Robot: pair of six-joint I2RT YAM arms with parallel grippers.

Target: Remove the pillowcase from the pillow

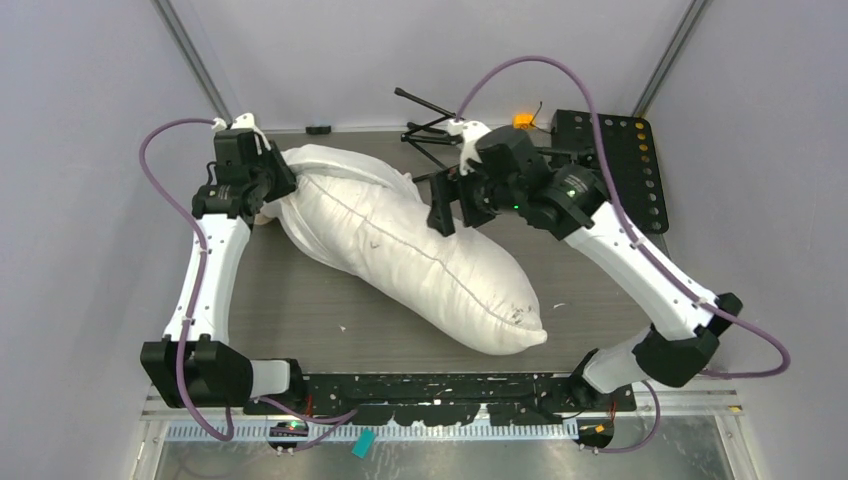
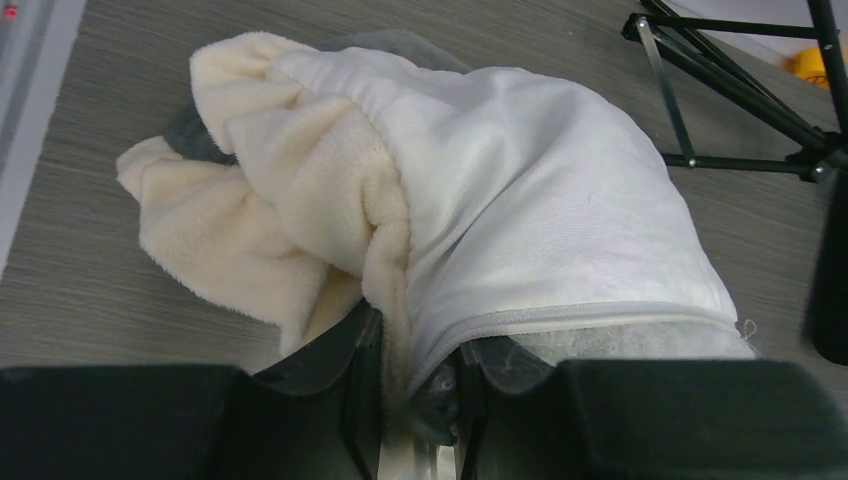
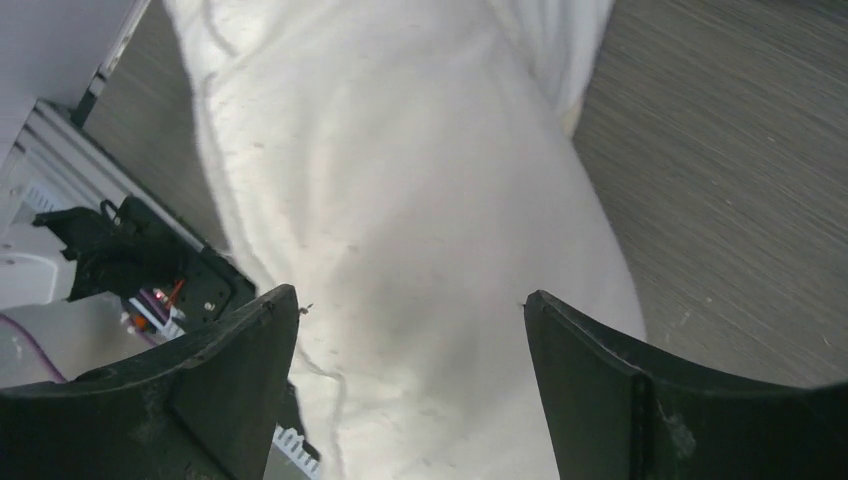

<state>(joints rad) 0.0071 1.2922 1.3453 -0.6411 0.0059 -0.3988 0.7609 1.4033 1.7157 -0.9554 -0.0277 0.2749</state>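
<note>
Grey wood-grain table [image 1: 300,310] runs between pale walls. Far over on the left, the left gripper [image 2: 415,372] is partly open around the pillowcase [image 2: 300,180]: cream ruffled frill and a white zippered edge sit between its jaws. The rest of the cover bunches up just ahead of them, with a sliver of dark grey plush peeking out behind the frill. From there the pillow [image 1: 430,265] stretches away diagonally toward the near right, plump and mostly bare, a seam running down its length. Further right, the right gripper [image 3: 408,300] hangs released, jaws spread wide with the pillow's white fabric directly beneath and between them, not touching it. Beyond those jaws stands a black tripod [image 1: 430,125], and to their right a black perforated plate [image 1: 625,150].
</note>
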